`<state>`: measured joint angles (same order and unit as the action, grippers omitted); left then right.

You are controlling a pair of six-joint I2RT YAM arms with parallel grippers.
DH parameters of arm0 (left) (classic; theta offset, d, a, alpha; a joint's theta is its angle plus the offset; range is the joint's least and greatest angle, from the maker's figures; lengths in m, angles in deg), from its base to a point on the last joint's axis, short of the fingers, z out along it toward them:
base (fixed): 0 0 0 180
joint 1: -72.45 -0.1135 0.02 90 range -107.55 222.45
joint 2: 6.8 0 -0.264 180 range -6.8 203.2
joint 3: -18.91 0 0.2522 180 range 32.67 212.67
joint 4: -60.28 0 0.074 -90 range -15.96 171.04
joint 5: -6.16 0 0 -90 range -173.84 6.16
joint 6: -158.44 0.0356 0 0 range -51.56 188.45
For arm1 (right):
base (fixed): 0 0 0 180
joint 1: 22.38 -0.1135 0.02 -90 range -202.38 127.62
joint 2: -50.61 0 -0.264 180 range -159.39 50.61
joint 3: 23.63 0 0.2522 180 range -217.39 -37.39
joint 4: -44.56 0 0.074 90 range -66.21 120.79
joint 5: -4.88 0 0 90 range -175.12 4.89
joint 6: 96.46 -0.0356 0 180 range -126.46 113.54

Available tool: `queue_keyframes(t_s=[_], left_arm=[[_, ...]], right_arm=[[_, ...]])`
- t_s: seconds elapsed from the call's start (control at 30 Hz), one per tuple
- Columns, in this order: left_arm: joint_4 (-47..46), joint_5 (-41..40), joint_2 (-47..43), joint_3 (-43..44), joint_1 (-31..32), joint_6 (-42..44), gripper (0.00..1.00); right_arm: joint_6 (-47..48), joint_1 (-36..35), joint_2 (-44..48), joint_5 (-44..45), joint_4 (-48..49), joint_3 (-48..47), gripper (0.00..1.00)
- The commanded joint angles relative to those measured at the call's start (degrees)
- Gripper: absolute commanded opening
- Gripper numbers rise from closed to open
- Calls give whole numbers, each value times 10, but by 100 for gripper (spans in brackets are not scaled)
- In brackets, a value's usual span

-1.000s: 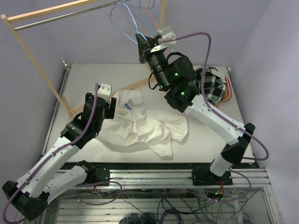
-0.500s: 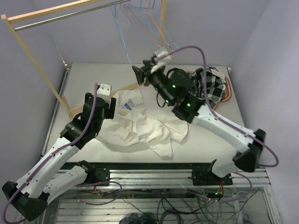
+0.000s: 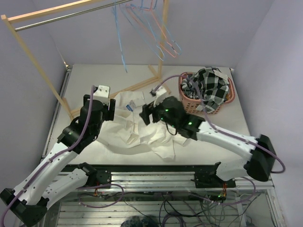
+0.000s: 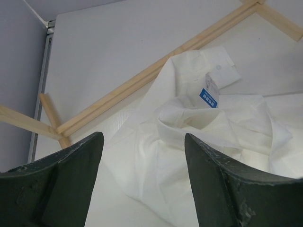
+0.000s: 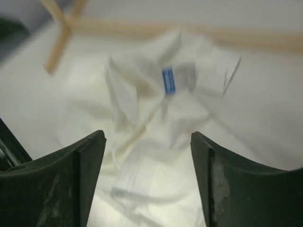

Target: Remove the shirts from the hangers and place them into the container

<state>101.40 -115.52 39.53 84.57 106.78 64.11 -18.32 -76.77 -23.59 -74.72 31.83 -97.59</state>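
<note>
The white shirt [image 3: 154, 130] lies crumpled on the table, its blue neck label [image 4: 207, 97] facing up. My left gripper [image 4: 143, 137] hangs open well above the shirt's left side [image 4: 199, 127] with nothing between its fingers. Over the middle of the shirt [image 5: 156, 156] my right gripper [image 5: 147, 137] is open and empty too; its view is blurred. In the top view that gripper [image 3: 147, 113] sits over the collar area. The checked shirt [image 3: 210, 87] fills the pink container [image 3: 191, 107] at the back right. Bare blue and pink hangers [image 3: 158, 33] dangle from the rail.
A wooden clothes rack stands at the back left: its rail [image 3: 61, 12] overhead, a slanted post [image 3: 38, 66] and base bars [image 3: 137, 86] lying on the table behind the white shirt. Purple walls close in on both sides.
My right arm has dropped from the hangers at the rail down to the white shirt, and its gripper has opened. The hangers swing free. The left arm has shifted slightly.
</note>
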Motion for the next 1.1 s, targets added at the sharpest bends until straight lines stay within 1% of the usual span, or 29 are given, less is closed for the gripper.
queue_keyframes(t_s=[0.0,0.13,0.2,0.27,0.4,0.6,0.87,0.97,1.0,1.07], left_arm=[[-7,9,-10,8,-3,-4,80],[-4,10,-3,10,-3,-4,79],[-4,10,-3,10,-3,-4,79],[-4,8,-3,10,-4,-4,79],[-5,9,-5,8,-3,-4,79],[-5,9,-2,9,-3,-4,79],[-8,7,-7,5,-3,-3,79],[-7,8,-2,7,-4,-4,79],[-5,9,0,7,-3,-4,78],[-5,10,2,8,-3,-4,78]], right_arm=[[-81,0,-86,-52,-65,25,77],[-121,2,-175,-125,-55,17,82],[-126,-1,-199,-160,-29,16,87],[-127,-6,-205,-177,5,25,90],[-128,-7,-227,-160,16,25,90],[-119,-7,-290,-86,-5,-1,91],[-142,-6,-353,-62,18,-6,89],[-156,-7,-366,-57,30,16,81],[-158,-6,-369,-61,39,24,72],[-157,-6,-376,-80,57,58,44]])
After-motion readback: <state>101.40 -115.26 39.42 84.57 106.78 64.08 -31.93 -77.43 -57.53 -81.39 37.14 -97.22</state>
